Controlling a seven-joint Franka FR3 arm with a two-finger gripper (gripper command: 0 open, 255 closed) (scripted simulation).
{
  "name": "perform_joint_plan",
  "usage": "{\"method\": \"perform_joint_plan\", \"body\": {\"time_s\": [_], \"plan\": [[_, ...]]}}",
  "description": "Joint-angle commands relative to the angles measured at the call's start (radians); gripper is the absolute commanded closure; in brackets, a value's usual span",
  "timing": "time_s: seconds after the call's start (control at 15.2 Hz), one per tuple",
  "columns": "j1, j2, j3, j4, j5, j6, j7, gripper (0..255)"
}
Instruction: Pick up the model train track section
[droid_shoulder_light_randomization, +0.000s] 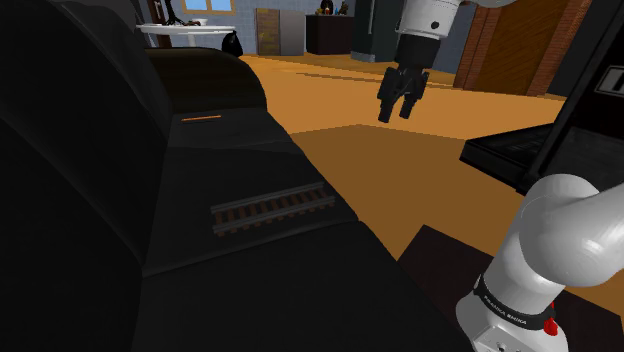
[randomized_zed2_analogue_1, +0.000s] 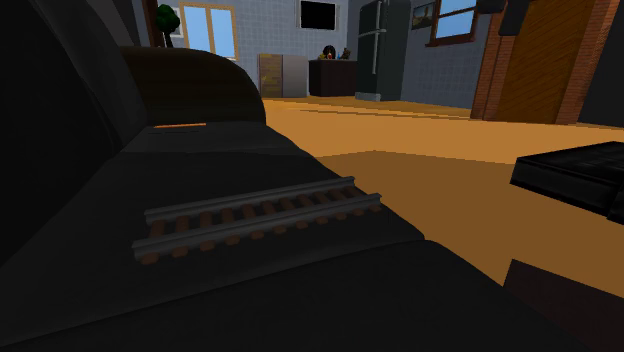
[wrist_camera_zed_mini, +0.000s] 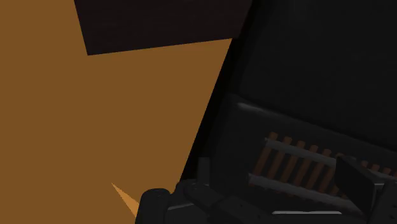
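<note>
The model train track section (droid_shoulder_light_randomization: 272, 209) is a short straight piece with grey rails and brown ties. It lies flat on the seat of a dark sofa (droid_shoulder_light_randomization: 200, 170), close to the seat's front edge, and looks larger in the second exterior view (randomized_zed2_analogue_1: 258, 215). My black gripper (droid_shoulder_light_randomization: 400, 100) hangs high in the air over the orange floor, well off to the shoulder view's right of the track and beyond the seat edge. Its fingers stand apart with nothing between them. In the wrist view the track (wrist_camera_zed_mini: 286, 162) lies far below the open gripper (wrist_camera_zed_mini: 278, 178).
The sofa's rounded armrest (droid_shoulder_light_randomization: 205, 75) rises behind the track. Orange floor (droid_shoulder_light_randomization: 400, 170) spreads beside the seat. A black low piece of furniture (randomized_zed2_analogue_1: 575, 175) stands to the right. A dark slab (wrist_camera_zed_mini: 165, 25) lies on the floor beyond the sofa's edge.
</note>
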Motion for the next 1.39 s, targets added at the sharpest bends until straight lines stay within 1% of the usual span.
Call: {"method": "perform_joint_plan", "body": {"time_s": [0.0, 0.4, 0.73, 0.99, 1.32], "plan": [[0.0, 0.0, 0.0, 0.0, 0.0, 0.0, 0.0, 0], [0.099, 0.247, -0.092, 0.074, 0.007, 0.107, -0.3, 0], [0.176, 0.461, -0.139, 0.175, 0.041, 0.156, -0.546, 0], [0.222, 0.628, -0.151, 0.273, 0.077, 0.17, -0.734, 0], [0.26, 0.822, -0.13, 0.406, 0.115, 0.167, -0.947, 0]]}}
